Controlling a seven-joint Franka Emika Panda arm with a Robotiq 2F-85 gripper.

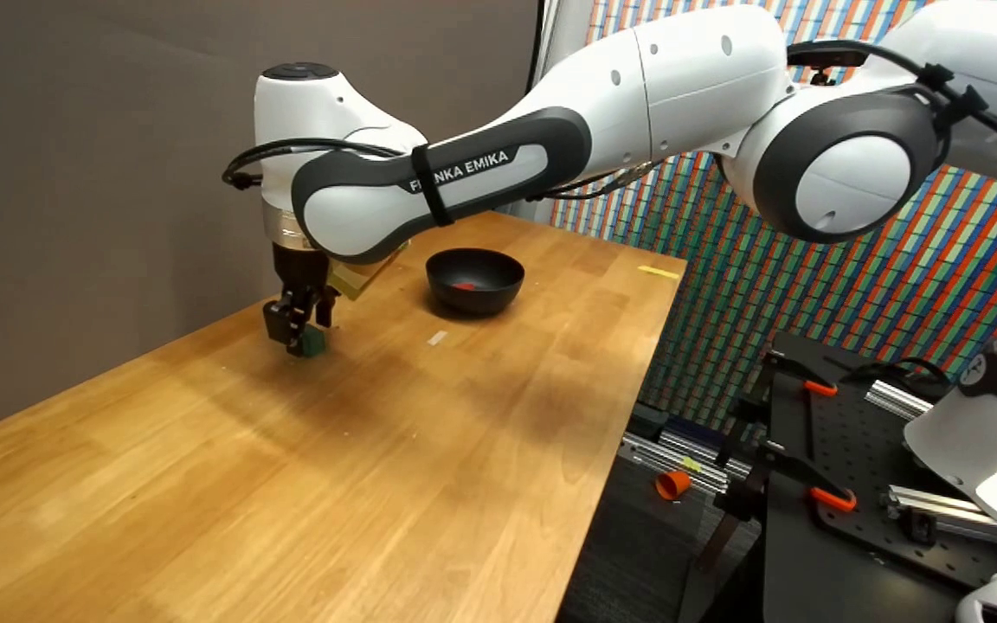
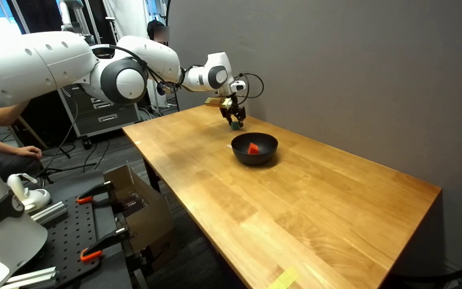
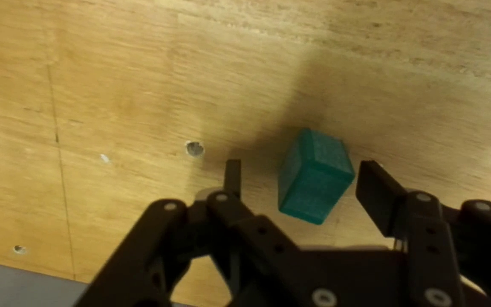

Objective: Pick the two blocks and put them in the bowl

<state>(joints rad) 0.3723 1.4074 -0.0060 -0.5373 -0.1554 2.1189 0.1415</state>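
Green block (image 3: 316, 183) between parted jaws of the gripper (image 3: 301, 182); perhaps touches the nearer one. Orange-red block (image 2: 253, 149) inside the bowl (image 2: 255, 159).

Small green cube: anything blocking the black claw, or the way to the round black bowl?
Nothing visible: the small green cube lies within the open black claw; in both exterior views, no other object stands between cube and round black bowl. Only its raised rim to clear.

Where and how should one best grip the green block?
Grip the green block by two opposite side faces, probably from above: its faces are flat, and it stands between the open fingers. It looks angled to them, so a slight twist may help.
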